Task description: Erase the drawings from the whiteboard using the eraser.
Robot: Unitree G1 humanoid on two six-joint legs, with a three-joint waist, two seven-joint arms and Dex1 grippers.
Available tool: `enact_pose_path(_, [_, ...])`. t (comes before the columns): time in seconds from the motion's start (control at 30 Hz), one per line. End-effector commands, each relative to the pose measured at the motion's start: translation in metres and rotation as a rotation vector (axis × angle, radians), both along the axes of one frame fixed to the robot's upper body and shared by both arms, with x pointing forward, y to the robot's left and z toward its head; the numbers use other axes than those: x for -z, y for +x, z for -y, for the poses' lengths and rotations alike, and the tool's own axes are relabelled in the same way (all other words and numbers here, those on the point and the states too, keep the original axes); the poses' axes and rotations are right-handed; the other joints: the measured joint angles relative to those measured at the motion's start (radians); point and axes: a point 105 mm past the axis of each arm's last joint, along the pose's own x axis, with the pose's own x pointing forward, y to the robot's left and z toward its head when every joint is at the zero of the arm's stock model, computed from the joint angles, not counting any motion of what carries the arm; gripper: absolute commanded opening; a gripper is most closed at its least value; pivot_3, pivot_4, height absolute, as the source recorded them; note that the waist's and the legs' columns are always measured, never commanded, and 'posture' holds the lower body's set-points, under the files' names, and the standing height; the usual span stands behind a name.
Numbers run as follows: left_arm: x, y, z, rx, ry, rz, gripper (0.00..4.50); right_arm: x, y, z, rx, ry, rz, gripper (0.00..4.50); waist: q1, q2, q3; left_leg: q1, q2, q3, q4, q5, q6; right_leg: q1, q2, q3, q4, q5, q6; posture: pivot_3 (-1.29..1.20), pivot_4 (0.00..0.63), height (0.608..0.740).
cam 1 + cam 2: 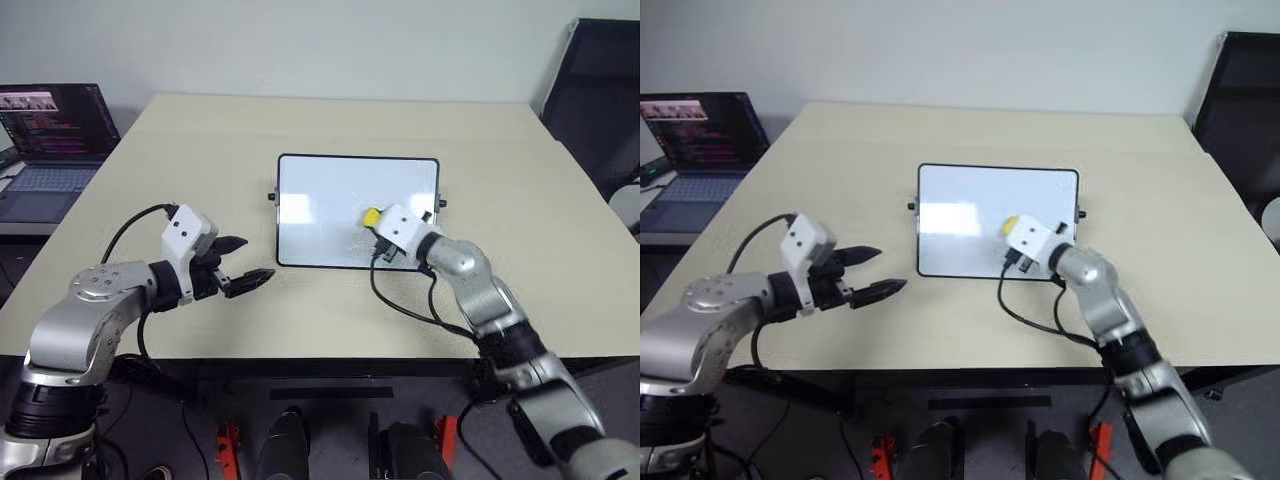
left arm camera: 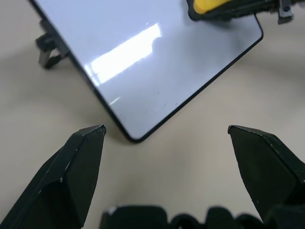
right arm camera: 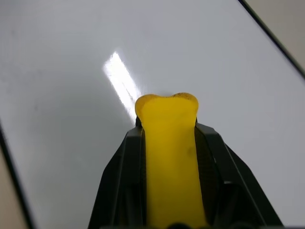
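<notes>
— Eraser [image 1: 371, 216] was where, exactly, when you looked?

— Clamped between the two black fingers of the right gripper [image 3: 167, 143], its yellow end sticking out past the tips. Its long axis ran along the fingers, pointing from the near right corner of the whiteboard [image 1: 320, 190] in toward the middle. It sat over the right half of the white surface, near the middle of the board; I couldn't tell for sure whether its dark side was pressing on the board.

— And the drawings?

— I could not make out any on the board. It looked plain white with a window glare across it, so my guess was that little or nothing was left to wipe, unless a faint mark hid under the glare.

— So which way would a stroke have had to go?

— Leftward, I judged; a little more of the board lay that way from the eraser.

— The other arm?

— The left gripper [image 1: 243, 265] hung with fingers spread wide and empty, over the table [image 1: 200, 130] just off the board's near left corner. It was nearer that corner, but it held nothing to wipe with. A laptop [image 1: 50, 140] sat well off to the left.
</notes>
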Motion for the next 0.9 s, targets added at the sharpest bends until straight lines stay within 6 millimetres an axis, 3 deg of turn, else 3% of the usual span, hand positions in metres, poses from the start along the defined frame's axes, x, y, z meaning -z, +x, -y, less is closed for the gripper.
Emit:
enact_pose_path(0.03, [-0.019, 0.000, 0.023, 0.114, 0.000, 0.080, 4.50, -0.047, -0.030, 0.015, 0.097, 0.345, 0.035, 1.04, -0.003, 0.001, 0.001, -0.001, 0.000, 0.000, 0.000, 0.000, 0.000, -0.001, 0.000, 0.000, 0.001, 0.000, -0.001, 0.00, 0.150, 0.740])
enact_pose_path(0.13, [-0.022, -0.004, 0.044, 0.215, 0.013, 0.089, 4.50, -0.043, -0.055, 0.039, 0.220, 0.451, -0.034, 1.04, -0.003, 0.001, 0.001, -0.005, 0.001, -0.001, -0.001, -0.001, -0.002, -0.003, 0.002, -0.001, 0.003, -0.002, 0.004, 0.00, 0.150, 0.740])
enact_pose_path(0.33, [-0.018, -0.008, 0.072, 0.395, 0.058, 0.076, 4.50, -0.013, -0.070, 0.085, 0.429, 0.411, -0.174, 1.03, -0.018, 0.001, 0.001, -0.005, 0.000, 0.000, -0.001, -0.003, -0.004, -0.003, 0.002, -0.001, 0.002, -0.006, 0.008, 0.00, 0.150, 0.740])
enact_pose_path(0.47, [-0.020, 0.002, 0.098, 0.499, 0.066, 0.103, 4.50, -0.003, -0.062, 0.105, 0.537, 0.419, -0.222, 1.03, -0.021, 0.001, 0.001, -0.005, 0.000, 0.000, 0.002, -0.003, -0.003, -0.002, 0.001, -0.001, 0.002, -0.008, 0.004, 0.00, 0.150, 0.740])
enact_pose_path(0.6, [-0.025, 0.010, 0.136, 0.620, 0.038, 0.090, 4.50, 0.004, -0.047, 0.120, 0.616, 0.493, -0.254, 1.03, -0.021, 0.001, 0.001, -0.006, -0.001, 0.000, 0.003, -0.001, -0.001, -0.001, 0.001, 0.000, 0.002, -0.005, 0.006, 0.00, 0.150, 0.740])
enact_pose_path(0.9, [-0.027, 0.024, 0.172, 0.704, 0.076, 0.119, 4.50, 0.013, -0.021, 0.143, 0.700, 0.509, -0.259, 1.03, -0.027, 0.002, 0.002, -0.006, -0.001, 0.001, 0.001, -0.001, 0.000, -0.002, 0.002, 0.000, 0.003, -0.002, 0.011, 0.00, 0.150, 0.740])
